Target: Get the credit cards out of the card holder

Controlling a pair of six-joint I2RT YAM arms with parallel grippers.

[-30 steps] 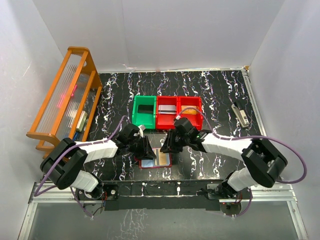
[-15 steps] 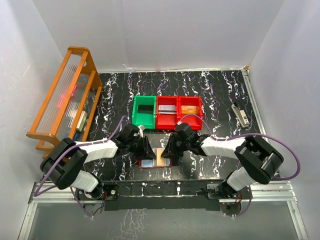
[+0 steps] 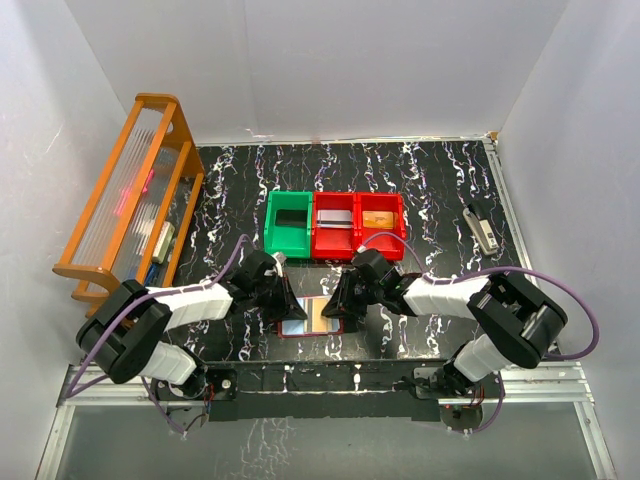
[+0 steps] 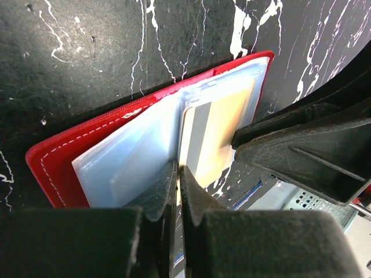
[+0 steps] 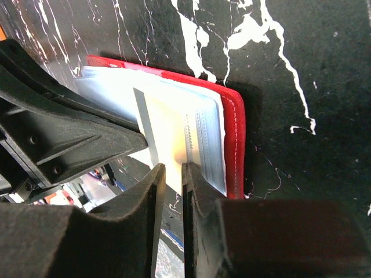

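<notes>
Both grippers meet at the open card holder

We see the dark-red card holder [image 3: 292, 326] lying open at the 6 o'clock edge of the black marbled table [image 3: 430, 180], with the bins [image 3: 270, 222] at its 12 o'clock. A gold credit card [image 4: 215, 130] lies among the clear sleeves [image 4: 130, 165]. Our left gripper [image 4: 177, 169], at the holder's 9 o'clock, is pinched together at the sleeves' edge; whether it traps anything we cannot tell. Our right gripper [image 5: 173, 169], at 3 o'clock, stands narrowly apart, tips at the card's edge.

White arms [image 3: 190, 297], black joints [image 3: 128, 338], purple cables [image 3: 596, 325]
</notes>
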